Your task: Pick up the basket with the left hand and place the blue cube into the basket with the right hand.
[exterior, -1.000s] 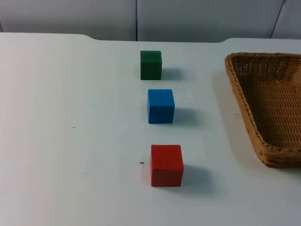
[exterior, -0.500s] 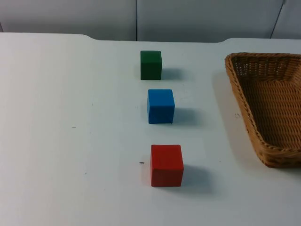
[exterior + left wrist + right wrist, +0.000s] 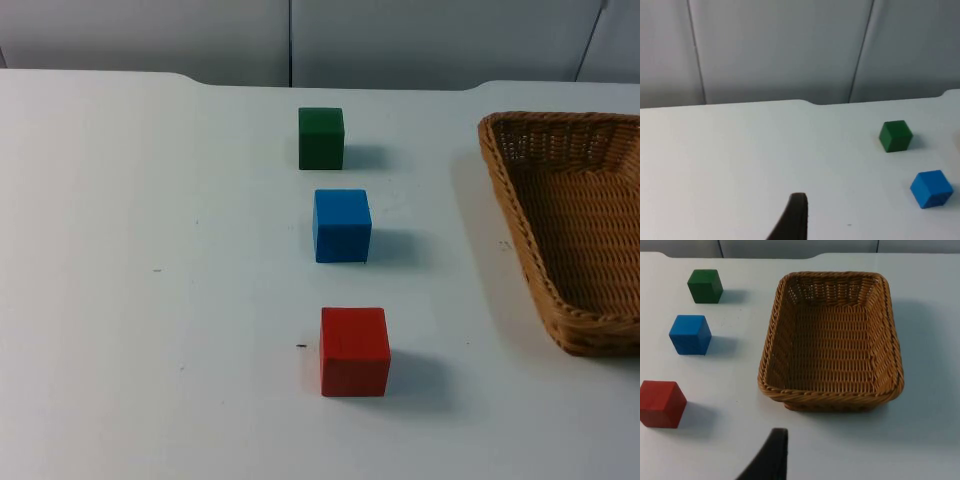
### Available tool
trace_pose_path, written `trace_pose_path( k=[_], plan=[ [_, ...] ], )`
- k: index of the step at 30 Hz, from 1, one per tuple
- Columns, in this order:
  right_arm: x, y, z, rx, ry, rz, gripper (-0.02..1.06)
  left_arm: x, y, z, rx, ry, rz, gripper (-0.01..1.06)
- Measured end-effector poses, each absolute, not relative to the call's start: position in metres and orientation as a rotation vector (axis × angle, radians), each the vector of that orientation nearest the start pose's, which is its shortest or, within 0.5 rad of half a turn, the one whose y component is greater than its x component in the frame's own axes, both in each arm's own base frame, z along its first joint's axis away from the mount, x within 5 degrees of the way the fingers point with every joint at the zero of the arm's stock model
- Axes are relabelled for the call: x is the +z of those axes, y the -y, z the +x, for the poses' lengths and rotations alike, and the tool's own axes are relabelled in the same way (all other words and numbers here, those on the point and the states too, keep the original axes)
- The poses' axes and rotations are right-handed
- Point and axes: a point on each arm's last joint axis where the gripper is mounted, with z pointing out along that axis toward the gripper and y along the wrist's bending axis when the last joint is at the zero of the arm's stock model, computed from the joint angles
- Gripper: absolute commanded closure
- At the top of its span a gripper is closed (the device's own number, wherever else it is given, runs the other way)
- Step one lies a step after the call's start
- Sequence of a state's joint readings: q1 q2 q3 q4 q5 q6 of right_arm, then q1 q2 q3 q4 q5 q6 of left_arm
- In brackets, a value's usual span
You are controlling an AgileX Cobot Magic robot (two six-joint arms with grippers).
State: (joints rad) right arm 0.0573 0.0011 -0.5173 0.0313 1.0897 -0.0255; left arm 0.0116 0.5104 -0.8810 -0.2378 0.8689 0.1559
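Note:
The blue cube (image 3: 341, 225) sits mid-table, between a green cube (image 3: 321, 137) behind it and a red cube (image 3: 354, 350) in front. An empty brown wicker basket (image 3: 520, 215) rests on the table at the right edge. From the left wrist, my left gripper (image 3: 799, 201) hovers over bare table, well away from the blue cube (image 3: 931, 188) and green cube (image 3: 895, 135). My right gripper (image 3: 777, 440) hangs just in front of the basket (image 3: 771, 360), with the blue cube (image 3: 689, 334), the green cube (image 3: 705, 285) and the red cube (image 3: 661, 403) off to its side.
The white table (image 3: 150, 250) ends at a grey partition wall (image 3: 290, 40) behind the green cube. The three cubes stand in one line, each about a cube's width apart.

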Motion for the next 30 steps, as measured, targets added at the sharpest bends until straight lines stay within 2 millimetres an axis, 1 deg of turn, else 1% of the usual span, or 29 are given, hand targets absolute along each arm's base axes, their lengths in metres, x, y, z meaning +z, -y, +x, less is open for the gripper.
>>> trace_pose_path(
  k=[2,4,5,9,10,13,14,19,20,25,26,27,30],
  plan=[
    [0.28,-0.002,-0.008,0.061,-2.056,-0.081,0.0,0.395,0.02,0.085,-0.221,-1.966,0.136,0.21],
    [0.28,-0.002,-0.008,0.063,-2.056,-0.074,0.0,0.396,0.024,0.101,-0.275,-1.993,0.155,0.21],
    [0.28,-0.002,-0.008,0.063,-2.056,-0.074,0.0,0.396,0.024,0.101,-0.275,-1.993,0.155,0.21],
    [0.28,-0.002,-0.008,0.064,-2.056,-0.072,0.0,0.397,0.032,0.138,-0.392,-2.036,0.202,0.21],
    [0.28,-0.002,-0.008,0.064,-2.056,-0.072,0.0,0.397,0.032,0.138,-0.392,-2.036,0.202,0.21],
    [0.28,-0.002,-0.008,0.064,-2.056,-0.072,0.0,0.392,0.038,0.163,-0.487,-2.061,0.233,0.21],
    [0.28,-0.002,-0.008,0.064,-2.056,-0.072,0.0,0.392,0.038,0.163,-0.487,-2.061,0.233,0.21],
    [0.28,-0.002,-0.008,0.064,-2.056,-0.072,0.0,0.374,0.047,0.203,-0.646,-2.098,0.252,0.21],
    [0.28,-0.002,-0.008,0.064,-2.056,-0.072,0.0,0.374,0.047,0.203,-0.646,-2.098,0.252,0.21],
    [0.28,-0.002,-0.008,0.064,-2.056,-0.072,0.0,0.351,0.052,0.237,-0.759,-2.133,0.241,0.21],
    [0.28,-0.002,-0.008,0.064,-2.056,-0.072,0.0,0.351,0.052,0.237,-0.759,-2.133,0.241,0.21],
    [0.28,-0.002,-0.008,0.064,-2.056,-0.072,0.0,0.345,0.053,0.246,-0.786,-2.139,0.234,0.21],
    [0.28,-0.002,-0.008,0.064,-2.056,-0.072,0.0,0.333,0.055,0.261,-0.823,-2.149,0.226,0.21]
  ],
)
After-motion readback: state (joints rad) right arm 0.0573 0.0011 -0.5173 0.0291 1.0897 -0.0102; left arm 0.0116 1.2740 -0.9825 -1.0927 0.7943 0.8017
